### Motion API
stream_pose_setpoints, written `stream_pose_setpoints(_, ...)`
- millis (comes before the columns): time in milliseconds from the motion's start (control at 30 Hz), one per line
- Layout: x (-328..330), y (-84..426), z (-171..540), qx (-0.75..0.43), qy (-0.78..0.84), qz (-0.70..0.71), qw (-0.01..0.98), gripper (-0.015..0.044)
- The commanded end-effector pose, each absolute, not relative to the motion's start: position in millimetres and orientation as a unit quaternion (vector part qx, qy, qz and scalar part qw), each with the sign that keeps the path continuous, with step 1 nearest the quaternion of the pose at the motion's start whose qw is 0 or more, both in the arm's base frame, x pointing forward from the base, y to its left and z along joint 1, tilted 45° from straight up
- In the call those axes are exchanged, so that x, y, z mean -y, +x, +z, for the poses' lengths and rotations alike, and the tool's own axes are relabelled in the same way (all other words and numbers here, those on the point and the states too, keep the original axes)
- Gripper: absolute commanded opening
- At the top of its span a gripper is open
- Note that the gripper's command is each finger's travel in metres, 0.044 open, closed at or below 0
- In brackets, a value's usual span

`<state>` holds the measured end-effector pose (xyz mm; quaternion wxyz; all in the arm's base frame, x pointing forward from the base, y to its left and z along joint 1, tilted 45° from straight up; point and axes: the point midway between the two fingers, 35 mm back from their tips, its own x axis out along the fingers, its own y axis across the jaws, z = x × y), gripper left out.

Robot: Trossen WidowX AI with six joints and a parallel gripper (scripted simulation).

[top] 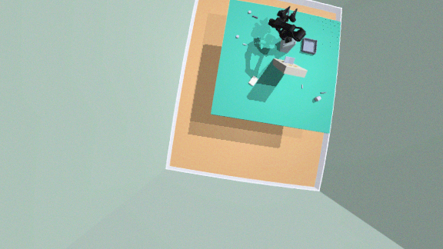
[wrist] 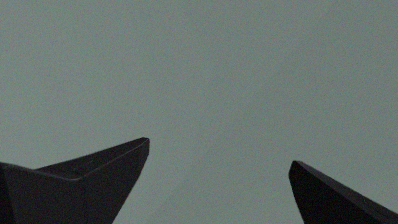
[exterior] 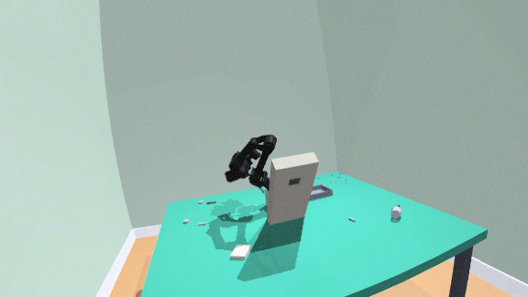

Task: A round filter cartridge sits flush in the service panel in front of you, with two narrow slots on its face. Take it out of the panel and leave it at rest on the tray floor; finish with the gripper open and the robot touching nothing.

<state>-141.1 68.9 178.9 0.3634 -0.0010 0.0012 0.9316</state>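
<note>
Service panel stands apart from end effector, cartridge hidden from view.

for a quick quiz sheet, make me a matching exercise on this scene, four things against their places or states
Things
1. upright panel
2. tray
3. flat white block
4. jaws

Places or states
A. apart, with only wall seen between them in the wrist view
B. beige, with a small dark rectangle on the side facing the exterior camera
C. lying by the panel's shadow
D. dark-rimmed and square

Pairs: 1-B, 2-D, 3-C, 4-A
</note>
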Motion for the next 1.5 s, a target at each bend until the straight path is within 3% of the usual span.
stream_pose_setpoints(0,-67.5,-141.9,179.0,-0.003,-0.001,0.933,0.359,0.0374)
stream_pose_setpoints(367,37.6,-162.4,182.8,-0.098,-0.053,0.989,0.1,0.0099)
stream_pose_setpoints(833,160.7,-90.8,185.9,-0.18,-0.17,0.946,-0.21,0.0099)
stream_pose_setpoints(1167,204.3,21.6,191.8,-0.198,-0.265,0.848,-0.415,0.0099)
stream_pose_setpoints(1467,181.8,141.0,194.9,-0.174,-0.358,0.718,-0.571,0.0099)
